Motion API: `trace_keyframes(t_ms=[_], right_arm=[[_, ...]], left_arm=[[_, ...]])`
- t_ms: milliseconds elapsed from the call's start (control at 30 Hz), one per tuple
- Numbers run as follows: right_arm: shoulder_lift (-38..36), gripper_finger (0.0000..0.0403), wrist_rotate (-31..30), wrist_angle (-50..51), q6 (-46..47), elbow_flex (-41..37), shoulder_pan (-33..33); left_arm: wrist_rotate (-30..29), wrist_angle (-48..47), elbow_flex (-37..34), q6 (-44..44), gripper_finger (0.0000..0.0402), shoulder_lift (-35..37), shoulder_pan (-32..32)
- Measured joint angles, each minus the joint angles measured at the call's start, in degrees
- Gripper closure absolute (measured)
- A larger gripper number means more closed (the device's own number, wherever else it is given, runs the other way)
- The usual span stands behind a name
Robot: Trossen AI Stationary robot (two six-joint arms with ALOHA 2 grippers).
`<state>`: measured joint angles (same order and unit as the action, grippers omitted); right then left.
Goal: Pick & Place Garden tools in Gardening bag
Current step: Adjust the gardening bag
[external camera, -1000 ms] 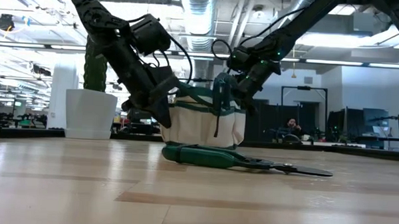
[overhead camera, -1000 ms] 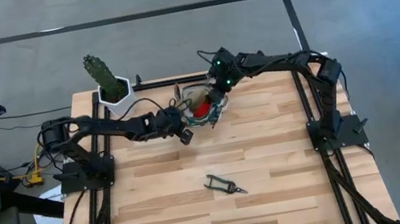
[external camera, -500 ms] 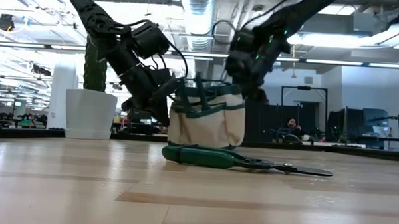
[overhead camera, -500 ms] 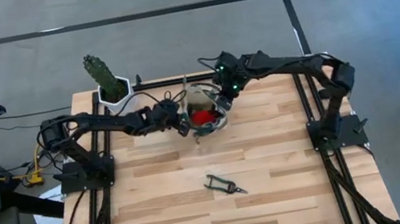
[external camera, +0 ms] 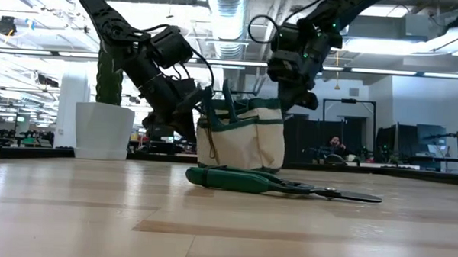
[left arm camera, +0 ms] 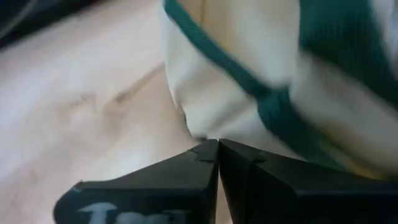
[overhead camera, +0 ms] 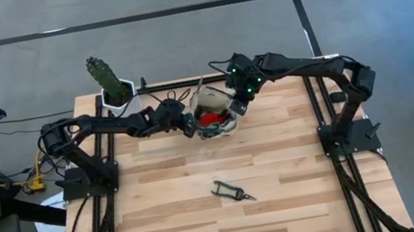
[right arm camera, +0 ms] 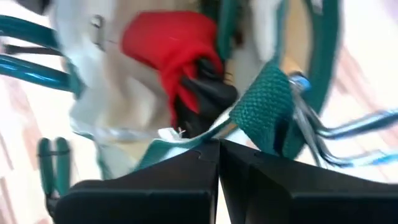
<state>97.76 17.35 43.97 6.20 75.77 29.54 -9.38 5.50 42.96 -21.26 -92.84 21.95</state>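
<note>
Left gripper (overhead camera: 189,127): jaws together, empty, pressed at the bag's side.
Bag: small beige canvas tote with dark green trim (overhead camera: 213,113), standing between the two sets of jaws on the wooden table (overhead camera: 285,179).
Already in: red-and-black item (right arm camera: 177,53), some metal tools.
Right gripper (overhead camera: 237,107): jaws together at the bag's rim.
Left to do: green-handled pruning shears (overhead camera: 232,191), lying well apart from both jaws.
</note>
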Motion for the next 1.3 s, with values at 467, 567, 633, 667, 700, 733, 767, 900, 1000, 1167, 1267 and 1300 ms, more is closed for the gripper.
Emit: trace_keyframes(t_ms=[467, 567, 633, 667, 700, 733, 767, 900, 1000, 1167, 1267, 1300], right_arm=[[0.00, 0.0403, -4.36, 0.64, -6.66, 0.00, 7.68], [0.23, 0.0403, -4.78, -4.41, -7.61, 0.01, 9.93], [0.77, 0.0403, -4.72, -6.57, -7.71, 0.02, 11.67], [0.94, 0.0403, -4.73, -6.93, -7.86, 0.02, 12.60], [0.96, 0.0403, -4.73, -7.41, -8.04, 0.02, 13.41], [0.96, 0.0403, -4.75, -8.11, -8.32, 0.02, 14.09], [0.94, 0.0403, -4.77, -8.82, -8.35, 0.02, 14.63], [0.94, 0.0403, -3.51, -11.99, -8.30, 0.02, 15.96], [1.07, 0.0403, -0.23, -13.52, -8.29, 0.02, 16.38], [3.63, 0.0403, 4.96, -15.99, -7.66, 0.00, 14.68], [5.91, 0.0403, 6.96, -15.95, -7.47, 0.01, 12.91], [6.65, 0.0403, 7.02, -15.91, -7.49, 0.00, 12.21]], left_arm=[[2.93, -7.81, 0.02, -5.27, 0.0400, 9.03, -8.13], [2.77, -7.69, 0.11, -6.35, 0.0400, 10.32, -9.32], [2.73, -7.92, 0.04, -7.81, 0.0400, 9.57, -9.77], [2.78, -7.86, 0.04, -8.56, 0.0400, 8.73, -10.04], [2.83, -8.05, 0.04, -9.25, 0.0400, 7.66, -10.39], [3.24, -7.97, 0.04, -9.89, 0.0400, 6.66, -10.72], [3.47, -8.06, 0.00, -10.73, 0.0400, 5.75, -11.10], [3.77, -6.10, -0.02, -12.09, 0.0400, 2.57, -13.14], [3.77, -3.16, 0.00, -12.63, 0.0400, 1.73, -14.32], [2.68, -1.35, 0.00, -12.70, 0.0400, 1.57, -14.32], [1.36, -1.08, 0.00, -12.61, 0.0400, 1.57, -13.15], [0.94, -1.07, 0.00, -12.61, 0.0400, 1.57, -12.63]])
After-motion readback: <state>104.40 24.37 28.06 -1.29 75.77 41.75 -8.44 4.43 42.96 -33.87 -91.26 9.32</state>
